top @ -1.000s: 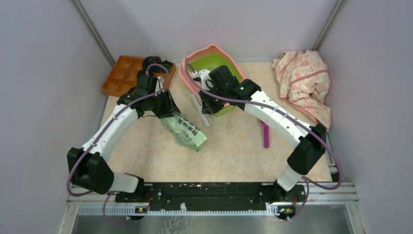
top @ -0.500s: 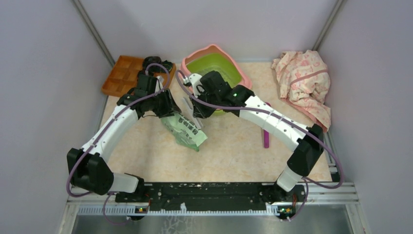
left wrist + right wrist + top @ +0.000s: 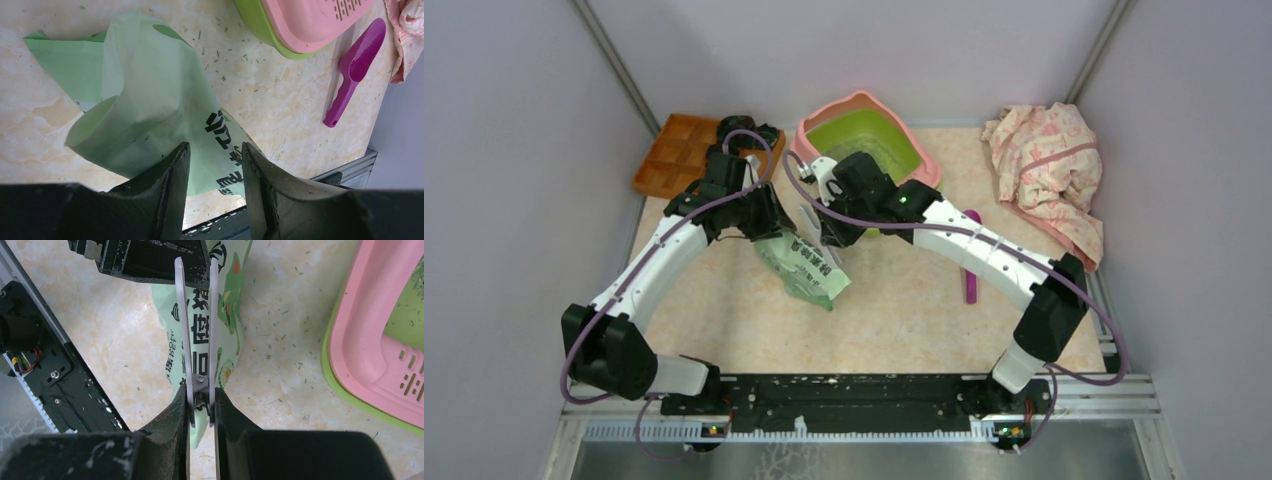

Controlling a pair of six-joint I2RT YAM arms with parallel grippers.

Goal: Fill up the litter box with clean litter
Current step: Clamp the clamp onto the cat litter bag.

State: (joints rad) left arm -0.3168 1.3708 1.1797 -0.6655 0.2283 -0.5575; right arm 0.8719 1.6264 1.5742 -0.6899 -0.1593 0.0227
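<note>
Early days: the litter box (image 3: 869, 135) sits at the back of the table (image 3: 904, 310); its basin is near bare, with only a sprinkle of litter (image 3: 416, 275); the filling is all ahead of you. Your left gripper (image 3: 215, 148) is part open at the green bag (image 3: 145, 100), just beside the box; your right gripper (image 3: 200, 392) is clamped on the scissors (image 3: 213, 315), blades nearly together, pointing at the bag. Wrists are crowded; you have open room front-centre; the scoop (image 3: 352, 70) and cloth (image 3: 1044, 165) lie to the right.
</note>
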